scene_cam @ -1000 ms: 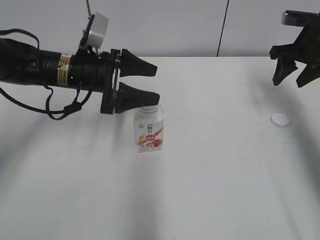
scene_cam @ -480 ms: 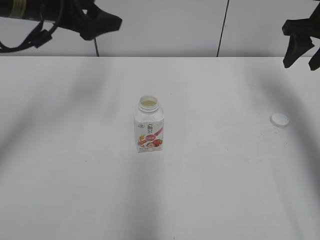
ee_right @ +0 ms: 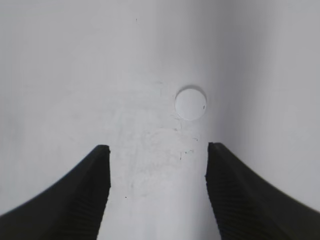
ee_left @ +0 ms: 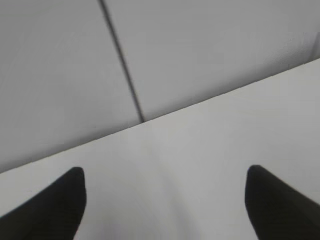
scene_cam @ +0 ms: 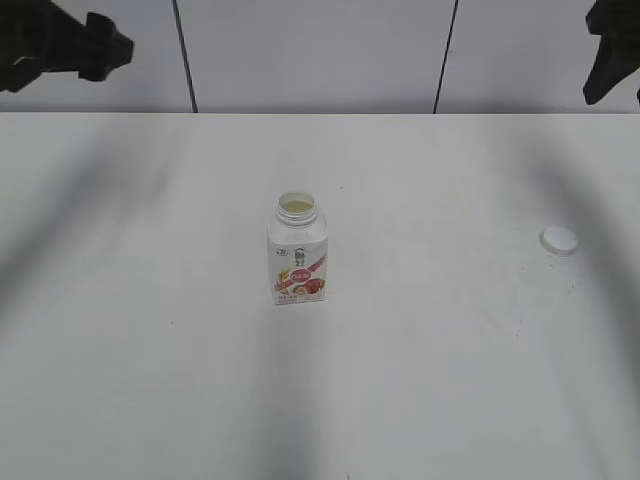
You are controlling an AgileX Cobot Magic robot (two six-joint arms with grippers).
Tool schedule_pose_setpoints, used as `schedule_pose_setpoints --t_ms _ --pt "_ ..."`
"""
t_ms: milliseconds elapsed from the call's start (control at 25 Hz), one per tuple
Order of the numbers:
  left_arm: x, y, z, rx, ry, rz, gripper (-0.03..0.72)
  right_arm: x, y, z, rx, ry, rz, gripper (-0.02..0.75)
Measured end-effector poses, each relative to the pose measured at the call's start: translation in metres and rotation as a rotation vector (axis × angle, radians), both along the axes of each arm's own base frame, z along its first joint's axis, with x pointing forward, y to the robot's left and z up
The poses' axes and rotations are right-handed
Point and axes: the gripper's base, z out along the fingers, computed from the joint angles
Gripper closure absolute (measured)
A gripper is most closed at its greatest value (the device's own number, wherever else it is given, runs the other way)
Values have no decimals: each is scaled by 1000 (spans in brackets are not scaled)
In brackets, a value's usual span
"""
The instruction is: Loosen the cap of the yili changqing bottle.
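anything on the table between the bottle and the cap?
Nothing. In the exterior view the stretch of table between the open bottle and the cap lying to its right is bare.

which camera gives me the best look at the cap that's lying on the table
The right wrist view: the cap lies on the table, unobstructed, just beyond the open jaws. The exterior view shows it small, far right. The left wrist view misses it.
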Motion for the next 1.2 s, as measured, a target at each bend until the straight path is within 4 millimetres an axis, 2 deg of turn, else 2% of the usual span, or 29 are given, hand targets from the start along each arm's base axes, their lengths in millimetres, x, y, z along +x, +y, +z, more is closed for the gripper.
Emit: schedule_pose_setpoints --t_ms 120,320,520,680,840,1040,1200 --pt "0 16 -9 72 -14 153 96 -6 0 13 0 -31 0 258" --pt "-4 31 -21 120 -7 301 96 -13 0 27 0 -67 1 258" --pt "-9 44 -28 154 24 444 96 -17 0 35 0 -87 1 258" --pt "-16 53 -35 172 131 554 96 -18 0 36 0 -89 1 258" --pt "-24 47 -39 85 243 560 96 -18 0 36 0 -89 1 258" --pt "-28 34 -17 38 335 524 97 -18 0 36 0 -89 1 258" --pt "-32 24 -3 23 479 470 102 -18 0 36 0 -89 1 258"
